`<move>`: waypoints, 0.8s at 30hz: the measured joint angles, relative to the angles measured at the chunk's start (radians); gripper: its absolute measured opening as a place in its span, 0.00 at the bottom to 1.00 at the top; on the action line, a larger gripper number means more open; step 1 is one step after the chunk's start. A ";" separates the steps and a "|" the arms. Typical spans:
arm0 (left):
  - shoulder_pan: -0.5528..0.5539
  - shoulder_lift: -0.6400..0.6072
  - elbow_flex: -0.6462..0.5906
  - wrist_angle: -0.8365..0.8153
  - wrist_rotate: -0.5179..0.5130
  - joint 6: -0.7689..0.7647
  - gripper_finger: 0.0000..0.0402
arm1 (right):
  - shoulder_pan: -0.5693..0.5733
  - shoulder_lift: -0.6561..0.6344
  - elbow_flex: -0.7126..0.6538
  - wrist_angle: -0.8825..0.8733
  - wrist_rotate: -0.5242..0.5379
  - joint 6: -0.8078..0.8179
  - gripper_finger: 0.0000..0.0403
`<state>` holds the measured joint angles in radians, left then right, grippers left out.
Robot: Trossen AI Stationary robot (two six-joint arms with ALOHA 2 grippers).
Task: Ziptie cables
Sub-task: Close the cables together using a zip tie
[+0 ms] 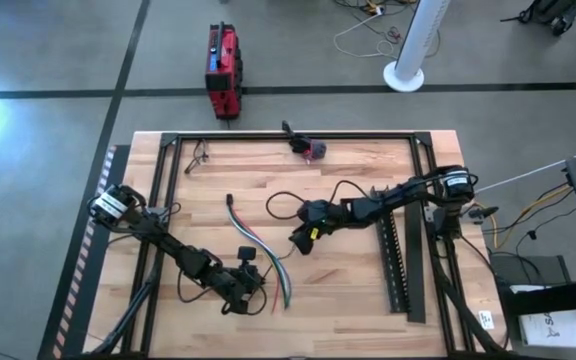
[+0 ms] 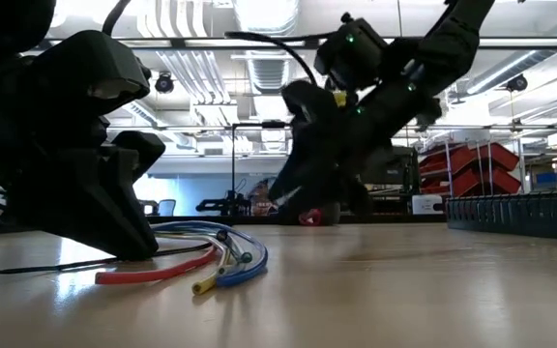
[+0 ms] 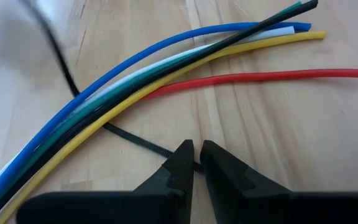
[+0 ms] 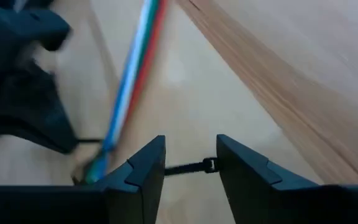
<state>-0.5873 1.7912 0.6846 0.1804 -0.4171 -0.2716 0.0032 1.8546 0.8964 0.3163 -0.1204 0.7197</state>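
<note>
The cables [image 3: 166, 68], a loose bundle of blue, white, green, yellow and red wires, lie flat on the wooden table [image 1: 348, 300]; they also show in the high view [image 1: 258, 245] and the low view [image 2: 211, 266]. A thin black zip tie [image 3: 135, 138] passes under them. My left gripper [image 3: 196, 155] sits low beside the bundle [image 1: 251, 275], shut on the tie. My right gripper [image 4: 190, 146] hovers open on the bundle's other side [image 1: 298, 243]. The tie's head end [image 4: 209, 165] shows in the gap between its fingers; I cannot tell whether they touch it. My left gripper pinches the zip tie's strap [image 3: 178, 157] between its two fingertips, a short way from where the strap goes under the cables. The fingers slant down at the table and lie across the strap. The strap lies on the wood, slack.
A long black toothed strip [image 1: 398, 260] lies along the table's right side. A black wire loop [image 1: 286, 200] lies behind my right gripper. A small dark and red object [image 1: 308, 149] sits at the far edge. Black frame rails [image 1: 168, 180] border the table.
</note>
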 joint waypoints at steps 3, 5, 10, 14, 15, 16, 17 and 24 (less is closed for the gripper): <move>0.000 0.000 0.000 0.001 0.000 0.000 0.06 | 0.002 -0.017 0.009 0.000 -0.045 0.015 0.31; 0.000 0.000 0.000 0.001 -0.001 0.000 0.06 | 0.002 -0.031 0.010 0.000 -0.075 0.030 0.32; 0.000 0.000 0.000 0.002 -0.002 0.000 0.06 | 0.002 -0.034 0.011 -0.002 -0.141 0.075 0.38; 0.000 0.000 0.000 0.002 -0.002 0.000 0.06 | 0.002 -0.034 0.011 0.001 -0.152 0.082 0.43; 0.000 0.000 0.000 0.002 -0.002 0.000 0.06 | 0.002 -0.034 0.011 0.002 -0.150 0.082 0.44; 0.000 0.000 0.000 0.002 -0.002 0.000 0.06 | 0.002 -0.034 0.011 0.004 -0.149 0.080 0.44; 0.000 0.000 0.000 0.002 -0.002 -0.001 0.06 | 0.002 -0.034 0.011 0.003 -0.148 0.074 0.44; 0.000 0.000 0.000 0.002 -0.002 -0.007 0.06 | 0.031 -0.034 0.009 0.009 -0.079 0.014 0.37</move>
<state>-0.5873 1.7916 0.6842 0.1825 -0.4191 -0.2790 0.0340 1.8202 0.9052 0.3248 -0.1998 0.7341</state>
